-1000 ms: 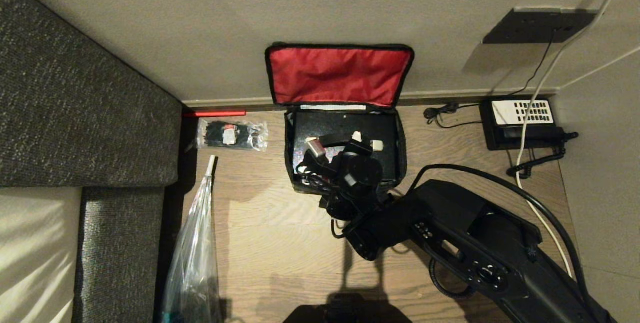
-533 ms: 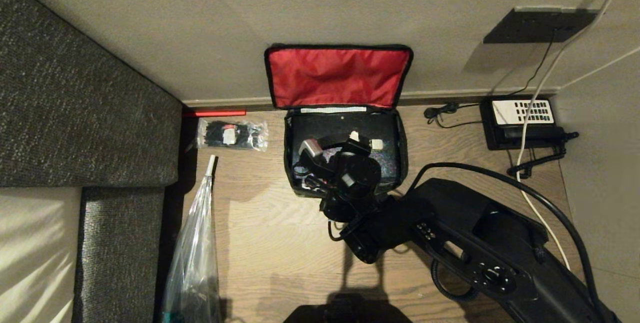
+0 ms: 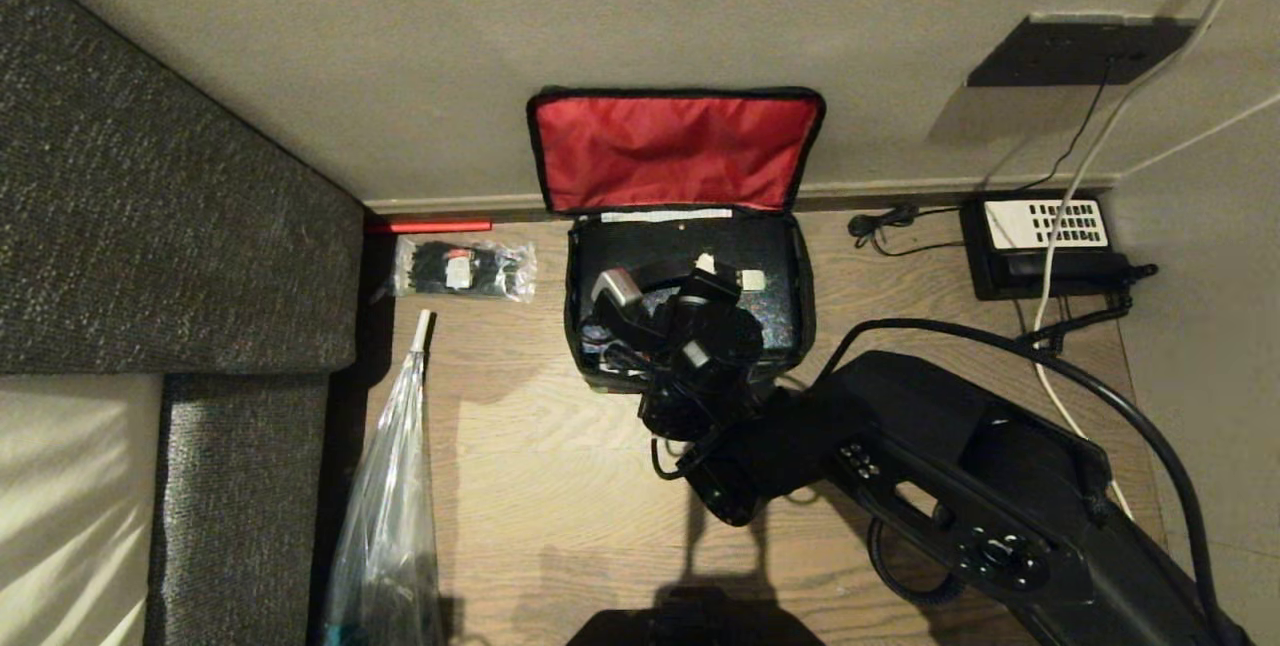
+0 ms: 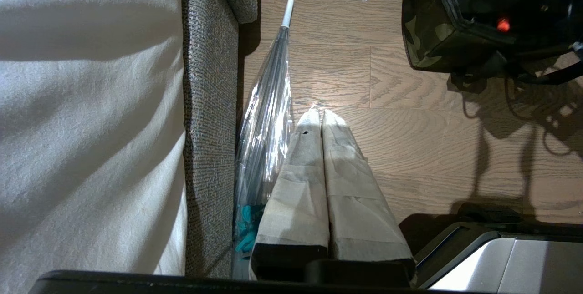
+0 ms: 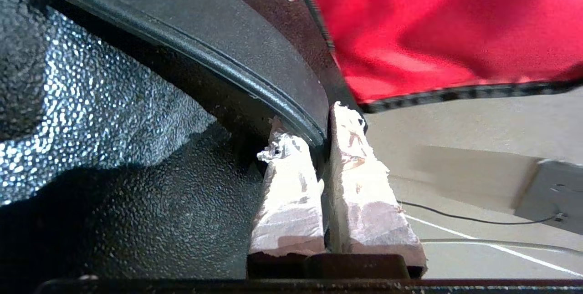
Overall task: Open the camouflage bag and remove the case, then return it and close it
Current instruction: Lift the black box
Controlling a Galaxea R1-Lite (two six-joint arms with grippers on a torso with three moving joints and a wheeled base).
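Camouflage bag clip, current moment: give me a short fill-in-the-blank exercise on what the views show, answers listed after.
1. The lid flap of the camouflage bag stands open against the wall, showing its ____ lining.
2. The right gripper is shut on the black ____ of the case.
3. The left gripper hangs over the wooden floor with its fingers ____.
4. The case sits ____ the bag.

Missing words: red; handle; shut; inside
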